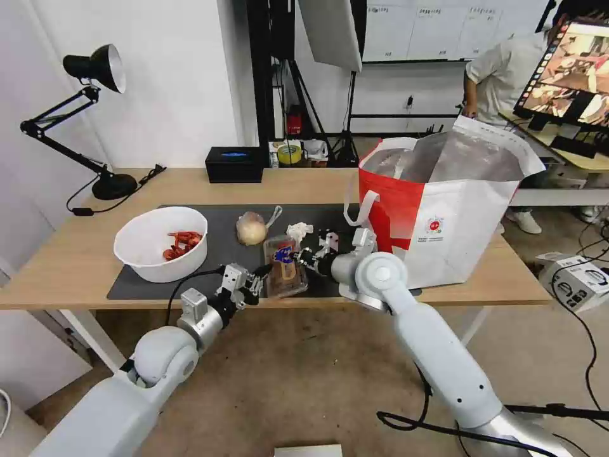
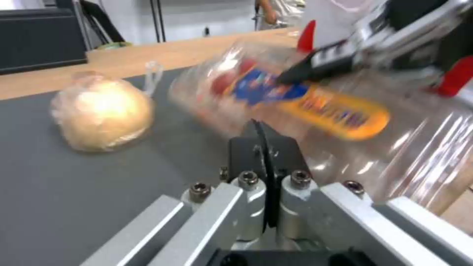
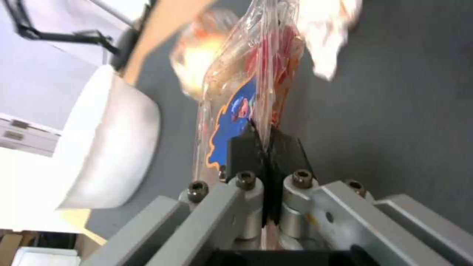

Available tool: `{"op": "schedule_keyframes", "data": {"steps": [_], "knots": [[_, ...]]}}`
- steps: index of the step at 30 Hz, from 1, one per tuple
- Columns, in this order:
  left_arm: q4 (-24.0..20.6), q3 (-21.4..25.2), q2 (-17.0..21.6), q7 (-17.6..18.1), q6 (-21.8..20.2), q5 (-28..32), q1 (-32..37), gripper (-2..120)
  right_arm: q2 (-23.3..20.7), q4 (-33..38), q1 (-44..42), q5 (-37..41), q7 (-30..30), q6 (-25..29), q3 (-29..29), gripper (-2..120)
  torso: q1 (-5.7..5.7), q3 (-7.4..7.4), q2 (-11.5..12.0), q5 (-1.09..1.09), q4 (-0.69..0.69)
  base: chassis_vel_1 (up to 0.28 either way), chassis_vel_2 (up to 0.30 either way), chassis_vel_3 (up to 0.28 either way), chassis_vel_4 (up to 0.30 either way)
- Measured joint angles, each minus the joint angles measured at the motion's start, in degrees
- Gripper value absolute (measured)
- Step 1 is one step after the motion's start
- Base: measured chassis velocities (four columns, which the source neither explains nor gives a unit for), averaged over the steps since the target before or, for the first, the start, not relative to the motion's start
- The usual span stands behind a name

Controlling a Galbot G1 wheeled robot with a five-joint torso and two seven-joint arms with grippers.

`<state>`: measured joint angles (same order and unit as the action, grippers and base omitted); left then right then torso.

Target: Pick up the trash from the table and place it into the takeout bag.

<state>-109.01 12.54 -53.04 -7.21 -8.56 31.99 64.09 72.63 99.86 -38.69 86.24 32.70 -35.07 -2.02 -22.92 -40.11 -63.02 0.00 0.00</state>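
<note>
Trash first: my right gripper (image 1: pixel 298 255) is clamped on the clear tray (image 1: pixel 285 266), over the dark mat (image 1: pixel 216 219). My left gripper (image 1: pixel 263 274) is shut on the edge of the tray.

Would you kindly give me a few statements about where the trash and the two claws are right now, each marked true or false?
1. The right claw is shut on the clear plastic tray. True.
2. The white bowl sits inside the takeout bag. False: it stands on the dark mat, left of the other trash.
3. The knotted bag with the beige lump lies on the mat between bowl and tray. True.
4. The left claw holds the crumpled tissue. False: it is shut on the edge of the clear tray; the tissue lies on the mat.
5. The takeout bag lies flat and closed. False: it stands upright and open.
</note>
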Motion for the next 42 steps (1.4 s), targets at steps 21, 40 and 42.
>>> {"op": "schedule_keyframes", "data": {"steps": [21,40,42], "knots": [[-3.1,5.2,-1.3,0.0,0.5,-0.2,6.5,57,-7.3,12.4,4.5,-14.8,-16.9,19.4,-9.0,0,0.00,0.00,0.0,0.01,0.00,0.000,0.000,0.000,0.000],[-2.8,4.0,-2.2,0.0,0.4,-0.2,5.8,100,-15.1,9.8,3.4,-32.2,-3.3,17.6,-14.7,0,0.00,0.00,0.0,0.01,0.00,0.000,0.000,0.000,0.000],[-2.7,3.9,-2.2,0.0,0.4,-0.2,5.7,100,-15.1,9.9,3.0,-31.5,-3.2,17.5,-14.9,0,0.00,0.00,0.0,0.00,0.00,0.000,0.000,0.000,0.000]]}}
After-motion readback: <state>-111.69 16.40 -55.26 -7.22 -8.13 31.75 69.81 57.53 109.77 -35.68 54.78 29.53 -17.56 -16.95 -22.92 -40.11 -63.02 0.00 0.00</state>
